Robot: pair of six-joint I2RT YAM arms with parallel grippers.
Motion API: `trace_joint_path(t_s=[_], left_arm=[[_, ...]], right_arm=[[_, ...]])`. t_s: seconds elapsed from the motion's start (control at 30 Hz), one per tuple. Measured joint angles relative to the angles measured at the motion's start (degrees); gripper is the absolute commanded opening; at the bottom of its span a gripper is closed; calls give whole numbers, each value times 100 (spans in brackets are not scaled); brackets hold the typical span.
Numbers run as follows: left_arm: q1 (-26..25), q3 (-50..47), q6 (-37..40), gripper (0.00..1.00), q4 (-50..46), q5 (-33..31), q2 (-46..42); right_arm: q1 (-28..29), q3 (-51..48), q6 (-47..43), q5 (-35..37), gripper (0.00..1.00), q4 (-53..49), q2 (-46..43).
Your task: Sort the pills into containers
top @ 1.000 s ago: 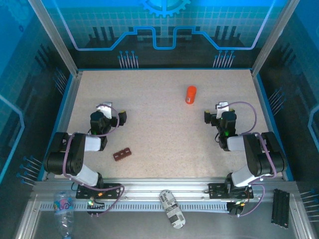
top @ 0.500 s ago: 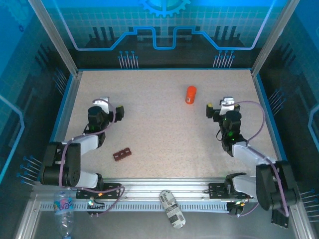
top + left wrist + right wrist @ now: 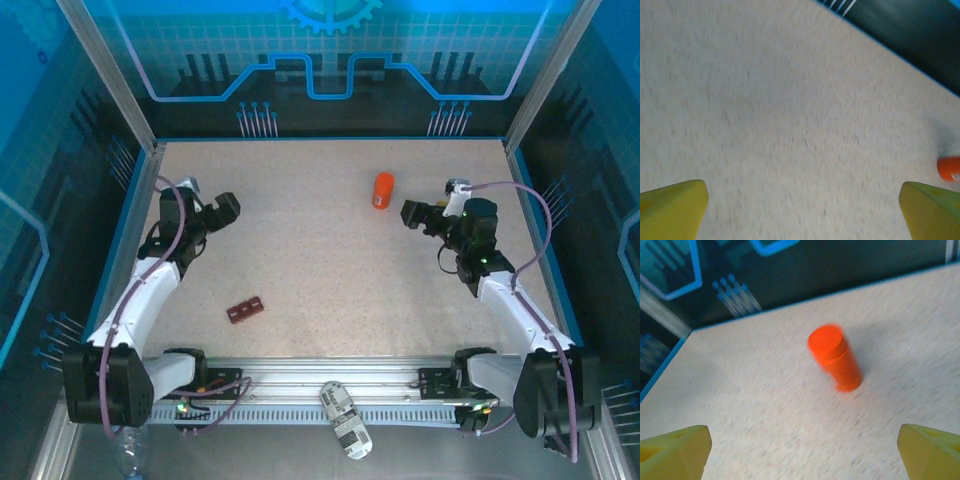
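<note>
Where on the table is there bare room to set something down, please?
The widest bare patch lies in the middle, between the left gripper, the orange bottle and the red-brown tray. It is tightest between the bottle and the right gripper.

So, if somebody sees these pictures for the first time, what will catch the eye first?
Most likely the bright orange cylindrical bottle, standing upright on the speckled beige table toward the far right. The right gripper is open and points at it. Next comes the small dark red-brown compartment tray, lying alone near the front left, with the left gripper open and well apart from it.
</note>
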Motion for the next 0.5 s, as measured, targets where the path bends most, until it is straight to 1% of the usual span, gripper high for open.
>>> trace_joint_path(t_s=[0.1, 0.27, 0.37, 0.5], left_arm=[[-256, -133, -367, 99, -629, 50, -354], [-841, -505, -887, 99, -1329, -33, -852], [-1040, -820, -1165, 99, -1561, -90, -1005], [-1285, -1060, -1467, 99, -1799, -247, -990]], right_arm=[[378, 4, 28, -179, 96, -387, 2], [962, 7, -101, -131, 98, -782, -46], [1005, 4, -127, -109, 98, -844, -74], [1005, 4, -144, -92, 99, -844, -74]])
